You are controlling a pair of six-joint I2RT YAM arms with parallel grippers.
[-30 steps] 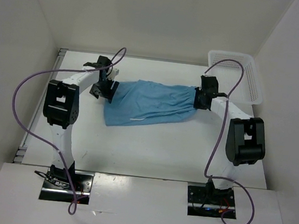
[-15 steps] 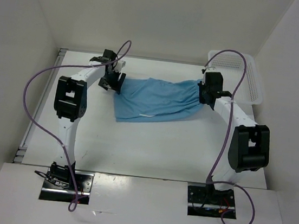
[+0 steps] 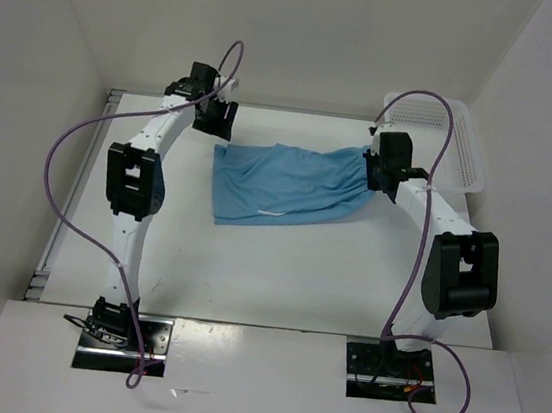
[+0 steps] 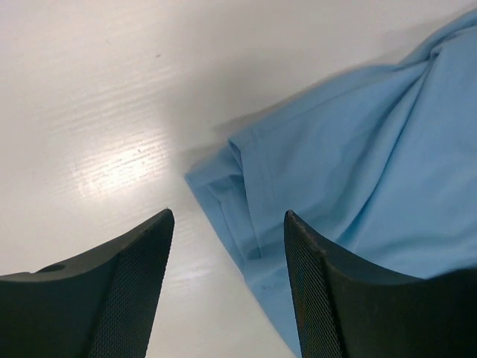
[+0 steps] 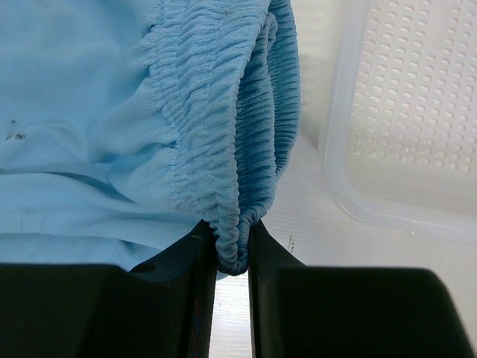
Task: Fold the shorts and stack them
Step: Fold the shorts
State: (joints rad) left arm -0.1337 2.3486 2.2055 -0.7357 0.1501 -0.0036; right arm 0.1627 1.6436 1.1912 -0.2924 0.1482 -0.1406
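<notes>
Left gripper: open and empty, now drawn back from the shorts toward the upper left of the top view.
Right gripper: clamped on the gathered elastic edge.
Change: the leg end has been let go, so spreading looks finished and folding comes next.
Shorts: sky-blue and wrinkled, at centre frame with the right end held up off the table, left of the basket.

We see a left arm and right arm of white links with black joint housings, purple cables, black base plates, and the left gripper's textured black fingers.
</notes>
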